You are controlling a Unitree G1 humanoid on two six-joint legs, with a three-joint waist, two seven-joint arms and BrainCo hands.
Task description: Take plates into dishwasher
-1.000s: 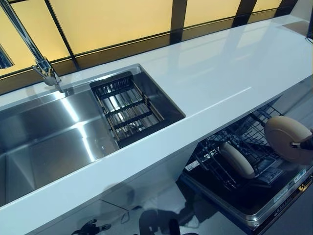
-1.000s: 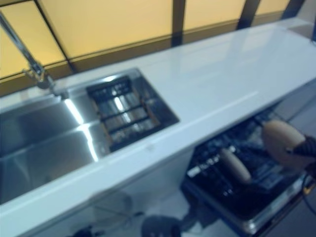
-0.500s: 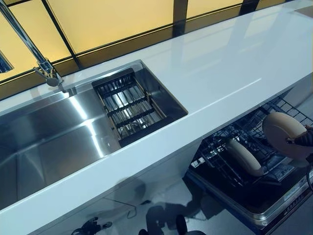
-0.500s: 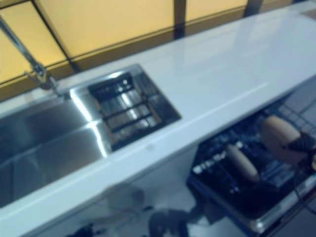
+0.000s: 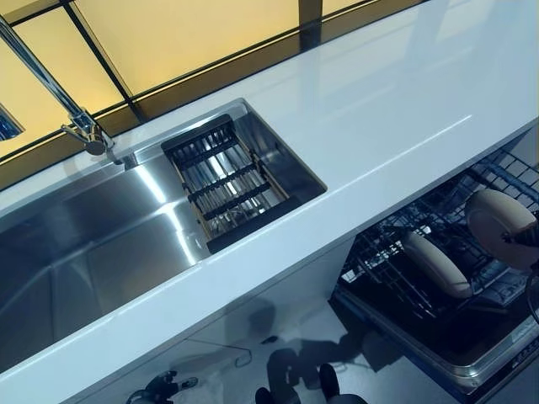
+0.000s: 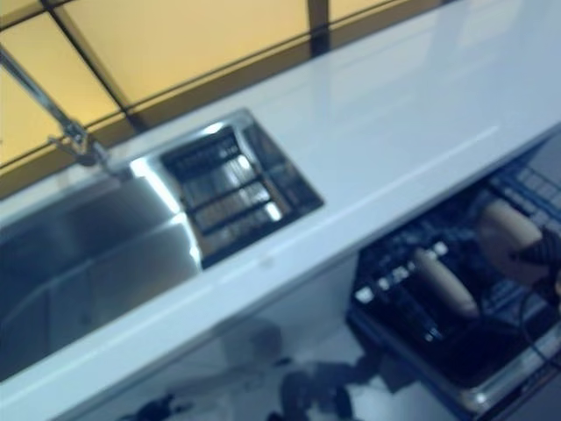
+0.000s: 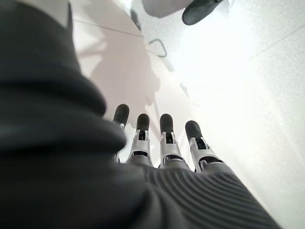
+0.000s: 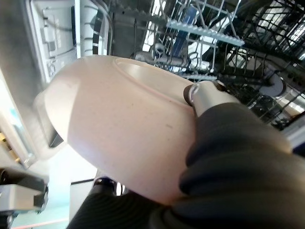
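My right hand point(image 5: 527, 239) is shut on a beige plate point(image 5: 500, 225) and holds it on edge over the pulled-out dishwasher rack point(image 5: 396, 273) at the far right. In the right wrist view the plate point(image 8: 114, 124) fills the middle, with my thumb point(image 8: 202, 93) pressed on its underside and the wire rack point(image 8: 224, 33) past it. A second beige plate point(image 5: 436, 263) stands on edge in the rack. My left hand point(image 7: 162, 143) hangs low with straight fingers and holds nothing; it shows in the left wrist view and at the bottom left of the eye views.
A white counter point(image 5: 370, 118) runs across, with a steel sink point(image 5: 93, 244), a dark drainer rack point(image 5: 223, 181) in it and a tap point(image 5: 80, 126) at the back left. The open dishwasher door point(image 5: 472, 362) sticks out below the counter.
The camera has moved, so the whole scene shifted right and up in the picture. My right hand holds the plate lower, nearer the rack.
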